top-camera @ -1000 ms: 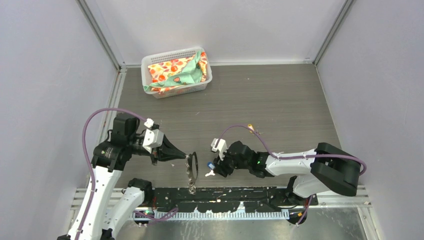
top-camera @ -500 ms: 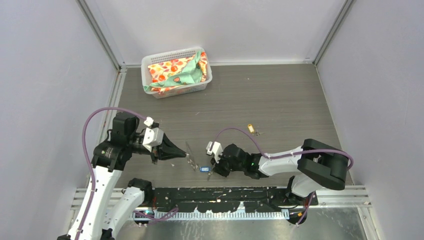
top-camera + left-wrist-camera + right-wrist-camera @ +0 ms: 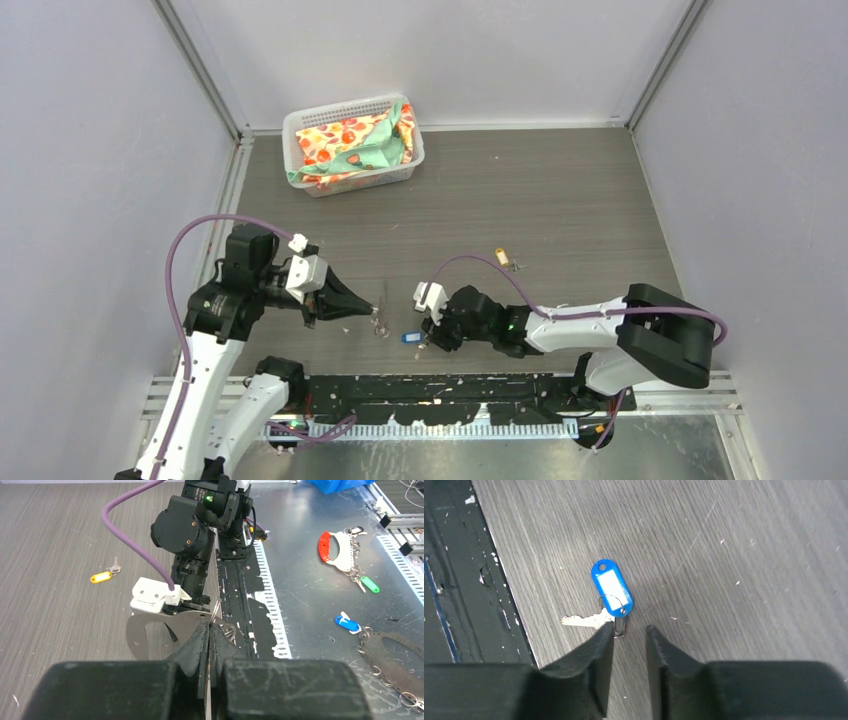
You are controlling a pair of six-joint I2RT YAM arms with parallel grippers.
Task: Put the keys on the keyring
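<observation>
Open table far and right, tight near middle
The basket (image 3: pixel 352 142) blocks the far left corner. Between the left gripper (image 3: pixel 373 310), clamped on the keyring (image 3: pixel 381 318), and the right gripper (image 3: pixel 425 340) is only a narrow gap, with the blue key (image 3: pixel 408 337) lying in it.

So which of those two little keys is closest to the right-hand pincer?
The key with the blue tag, lying just in front of the open right pincer. The yellow-tagged key lies well away, farther back on the table.
</observation>
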